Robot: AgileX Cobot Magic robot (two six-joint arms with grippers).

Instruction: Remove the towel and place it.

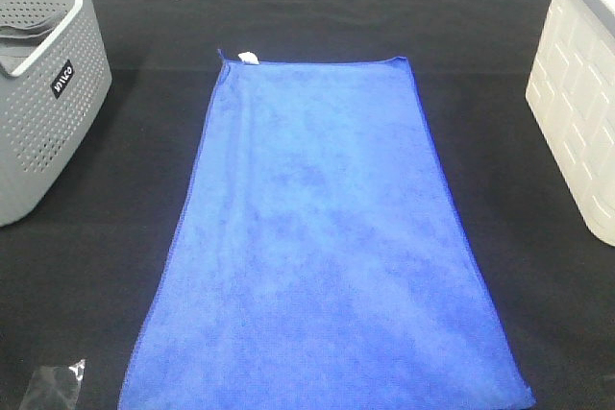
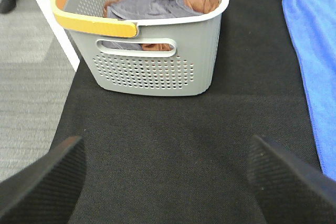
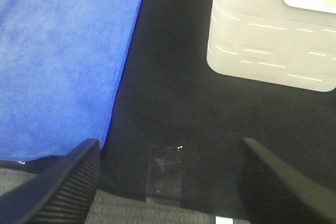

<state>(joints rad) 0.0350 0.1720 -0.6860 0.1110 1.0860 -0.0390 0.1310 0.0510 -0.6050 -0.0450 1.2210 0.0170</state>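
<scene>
**Towel flat, both pincers wide and empty**

The towel (image 1: 322, 237) lies spread between the two pincers. The left pincer (image 2: 168, 174) faces a grey basket (image 2: 157, 66); only its wrist view reveals clothes (image 2: 152, 3) inside. The right pincer (image 3: 168, 177) has a white bin (image 3: 268, 40) ahead, cut off by the frame.

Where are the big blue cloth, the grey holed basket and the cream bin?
Large royal-blue microfibre towel (image 1: 322, 247): high camera view, middle of the cloth.
Grey perforated plastic basket (image 2: 152, 72): left wrist view, holed front wall.
Cream plastic bin (image 3: 262, 45): right wrist view, patterned side wall.
</scene>
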